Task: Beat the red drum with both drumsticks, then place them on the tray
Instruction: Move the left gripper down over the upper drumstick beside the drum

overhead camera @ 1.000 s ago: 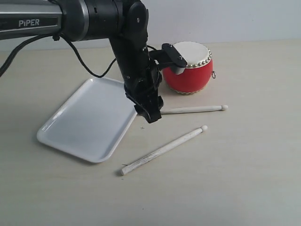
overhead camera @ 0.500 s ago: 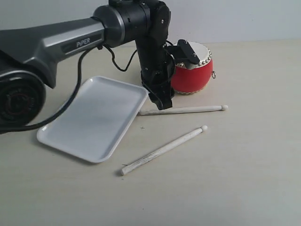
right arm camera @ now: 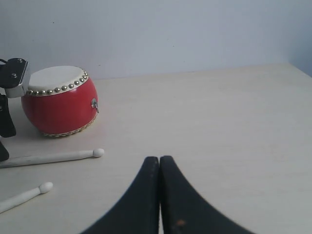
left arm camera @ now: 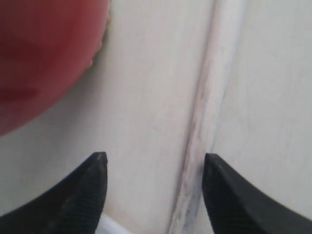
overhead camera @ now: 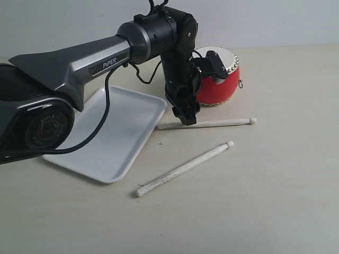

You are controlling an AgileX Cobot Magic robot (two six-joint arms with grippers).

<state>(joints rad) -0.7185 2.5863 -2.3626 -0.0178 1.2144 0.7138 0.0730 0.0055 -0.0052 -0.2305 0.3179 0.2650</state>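
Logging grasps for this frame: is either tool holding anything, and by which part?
Nothing is held. The left tool is open, astride the far drumstick near its handle end; the stick lies on the table. The right tool is shut on nothing.

The red drum (overhead camera: 221,87) was coated in smooth, glossy red, topped with a matt cream skin and ringed with shiny metal studs, while the tray (overhead camera: 122,137) was finished in glossy white. The drumsticks (overhead camera: 212,124) were made of wood, whitewashed in a streaked, worn matt coat, and the table (overhead camera: 275,185) was faced with a pale, matt surface. The fingers (left arm camera: 83,195) of the left gripper (left arm camera: 154,156) were formed in black with finely ribbed pads, and its arm (overhead camera: 79,61) was cased in satin grey.
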